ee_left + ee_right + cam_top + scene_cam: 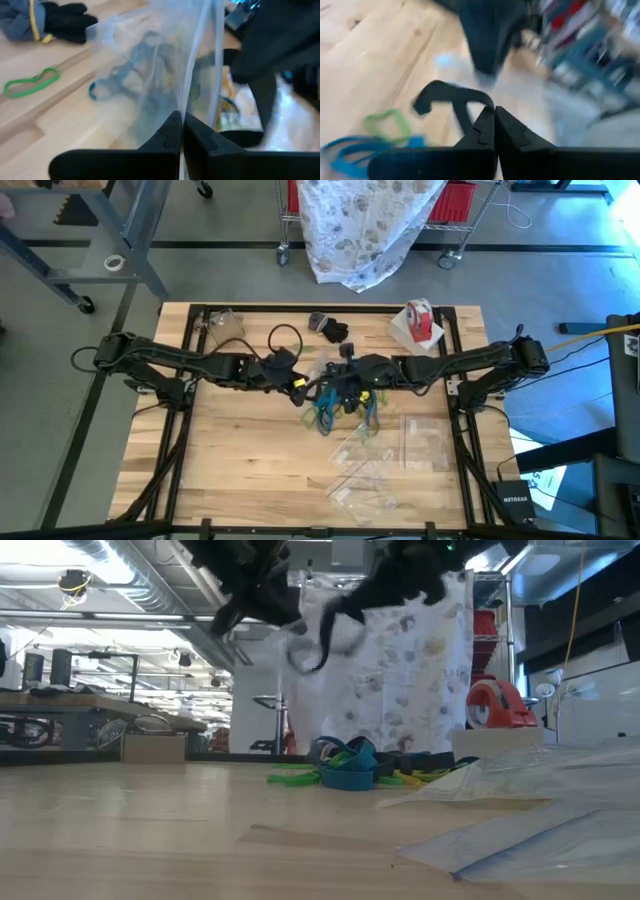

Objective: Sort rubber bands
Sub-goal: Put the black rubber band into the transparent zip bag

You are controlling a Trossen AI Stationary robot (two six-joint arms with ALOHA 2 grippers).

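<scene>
here a clear plastic bag (165, 65) is pinched shut in the left end effector (181, 131), and a black rubber band loop (451, 102) is gripped in the closed right end effector (494, 124). both are raised over the middle of the wooden counter (230, 460). the bagging step seems to be in hand; next the band would need guiding into the bag's mouth, which does not look spread. the remaining teal, green and yellow rubber bands (345, 768) are heaped below, near the counter's centre. spare clear bags (395, 460) are lying toward the near right corner, a red-and-white tape roll (420, 320) at the far right edge.
</scene>
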